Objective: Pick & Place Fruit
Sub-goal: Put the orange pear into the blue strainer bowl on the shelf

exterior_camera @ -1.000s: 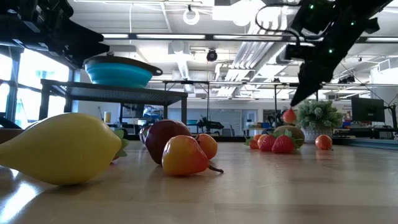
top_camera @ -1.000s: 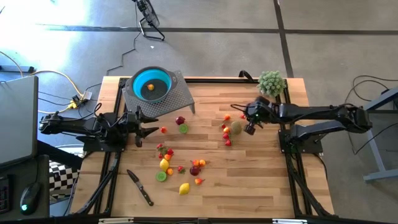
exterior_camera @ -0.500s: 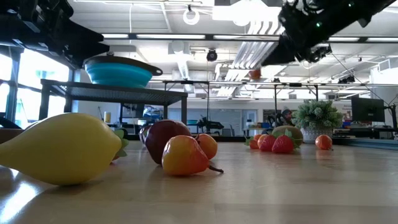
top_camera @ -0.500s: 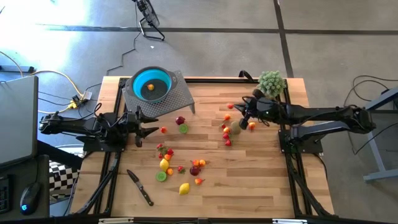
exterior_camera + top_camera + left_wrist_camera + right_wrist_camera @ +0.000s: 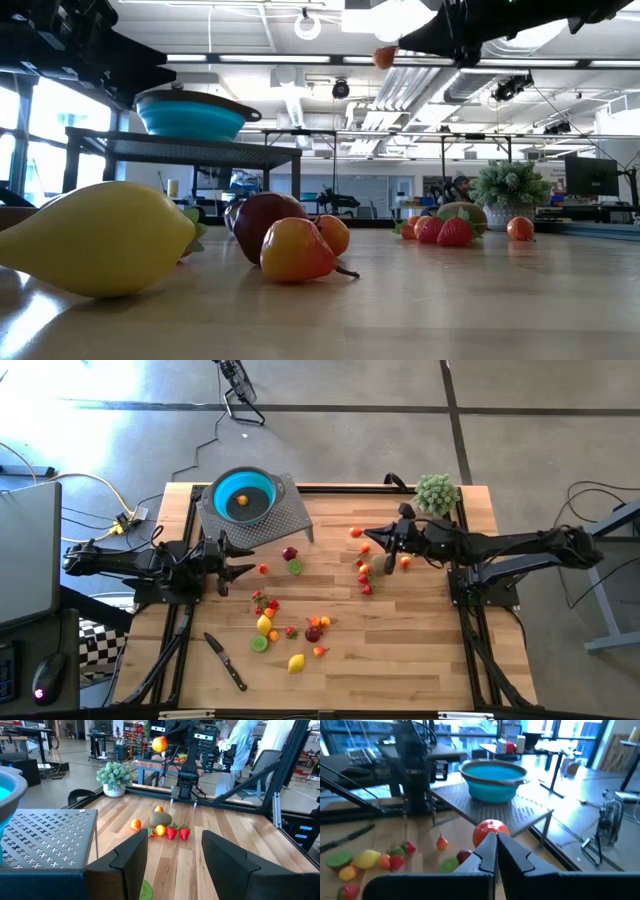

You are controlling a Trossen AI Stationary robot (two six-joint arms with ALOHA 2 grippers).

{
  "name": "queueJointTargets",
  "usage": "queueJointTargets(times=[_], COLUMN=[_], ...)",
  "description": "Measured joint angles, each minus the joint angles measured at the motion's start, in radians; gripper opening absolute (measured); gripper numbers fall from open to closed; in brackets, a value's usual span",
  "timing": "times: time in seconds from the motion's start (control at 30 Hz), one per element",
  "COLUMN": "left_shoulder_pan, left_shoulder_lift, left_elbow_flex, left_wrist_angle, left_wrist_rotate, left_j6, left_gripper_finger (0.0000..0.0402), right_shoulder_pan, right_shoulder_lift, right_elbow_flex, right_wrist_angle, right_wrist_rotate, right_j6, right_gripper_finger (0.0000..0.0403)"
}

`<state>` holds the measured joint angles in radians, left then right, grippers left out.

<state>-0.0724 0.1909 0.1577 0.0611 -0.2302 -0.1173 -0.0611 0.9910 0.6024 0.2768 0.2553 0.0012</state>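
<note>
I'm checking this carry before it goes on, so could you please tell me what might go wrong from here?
1. The right claw pinches the orange fruit only at its fingertips, high above the table; a slip could send it rolling off the table.
2. The teal bowl sits raised on a perforated stand, so a low approach might clip its rim.
3. The left claw waits open near that stand, close to the likely path.
</note>
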Motion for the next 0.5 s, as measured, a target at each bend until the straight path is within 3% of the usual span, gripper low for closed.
queueJointTargets(times=[0.5], left_shoulder_pan=[0.000], left_shoulder_lift=[0.003], left_elbow_flex=[0.000], left_wrist_angle=[0.060], left_wrist_rotate=[-0.032], left_j6=[0.044], left_gripper_finger=[0.0184], right_shoulder_pan=[0.023], right_shoulder_lift=[0.233], right_elbow_flex=[-0.001], right_wrist_angle=[0.346], right_wrist_rotate=[0.000], right_j6=[-0.019], right_gripper_finger=[0.0003])
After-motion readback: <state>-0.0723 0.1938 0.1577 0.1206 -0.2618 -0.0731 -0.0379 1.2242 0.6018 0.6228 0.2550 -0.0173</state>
